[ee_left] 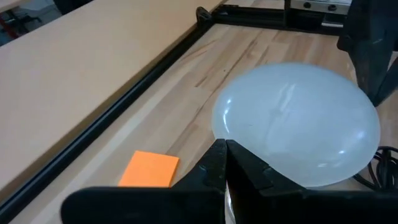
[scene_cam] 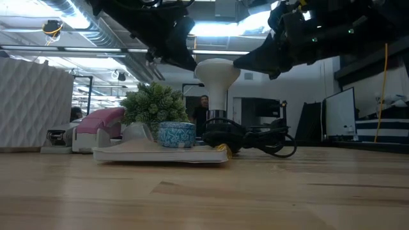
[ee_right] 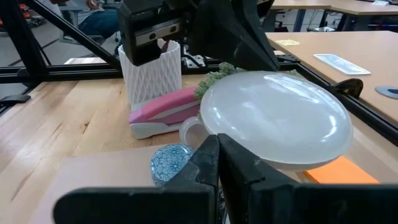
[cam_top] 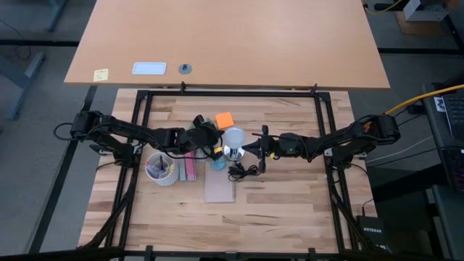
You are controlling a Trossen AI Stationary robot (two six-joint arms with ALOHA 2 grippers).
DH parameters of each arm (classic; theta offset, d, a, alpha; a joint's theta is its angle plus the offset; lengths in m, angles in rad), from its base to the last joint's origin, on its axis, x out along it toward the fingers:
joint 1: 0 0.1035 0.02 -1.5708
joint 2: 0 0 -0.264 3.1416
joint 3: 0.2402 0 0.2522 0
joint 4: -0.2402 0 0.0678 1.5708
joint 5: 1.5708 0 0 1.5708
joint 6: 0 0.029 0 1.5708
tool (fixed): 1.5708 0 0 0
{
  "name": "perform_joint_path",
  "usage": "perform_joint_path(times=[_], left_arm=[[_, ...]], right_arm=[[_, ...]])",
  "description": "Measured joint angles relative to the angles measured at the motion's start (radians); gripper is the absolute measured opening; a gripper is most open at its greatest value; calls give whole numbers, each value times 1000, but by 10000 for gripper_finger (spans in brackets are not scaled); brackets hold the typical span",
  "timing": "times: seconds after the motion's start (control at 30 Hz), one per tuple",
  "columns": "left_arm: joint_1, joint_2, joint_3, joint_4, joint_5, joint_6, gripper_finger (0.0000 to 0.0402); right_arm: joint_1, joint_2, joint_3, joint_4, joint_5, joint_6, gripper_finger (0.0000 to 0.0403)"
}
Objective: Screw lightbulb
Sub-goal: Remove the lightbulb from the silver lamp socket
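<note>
the lightbulb [cam_top: 233,138] is standing upright near the middle of the desk [cam_top: 290,196], globe uppermost, with its neck going down into a shiny socket [scene_cam: 216,116] from which a black cord [scene_cam: 265,142] is coiling on the surface toward the right edge. the left gripper [cam_top: 216,150] is reaching in from the left edge and is sitting just beside the bulb; its jaws are pressed together and holding nothing, their tips lying close against the globe's rim in the left wrist view [ee_left: 227,155]. the right gripper [cam_top: 250,147] is reaching in from the right edge, directly opposite, and its jaws are likewise closed to a slit and gripping nothing, their tips sitting just under the globe's edge in the right wrist view [ee_right: 217,149]. whether either tip is actually touching the glass cannot be told. an orange sticky pad [cam_top: 224,119] is lying just beyond the bulb, toward the far edge. a tan notebook [cam_top: 220,187] is lying on the near side of the bulb, with a small blue patterned cup [scene_cam: 176,134] resting on it. a pink stapler [ee_right: 165,112] and a white ribbed holder [ee_right: 152,74] are standing to the left of the bulb, with a small green plant [scene_cam: 153,105] close by them.
</note>
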Motion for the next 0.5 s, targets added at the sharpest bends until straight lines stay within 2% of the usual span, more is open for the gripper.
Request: perform_joint_path(times=[0.17, 0.5], left_arm=[[-6, 0, 0, -1, 0, 0, 0], [-40, -3, 0, -6, -17, 0, 0]], right_arm=[[0, 0, 0, 0, 5, 0, 12], [1, 0, 0, -22, 157, 0, 12]])
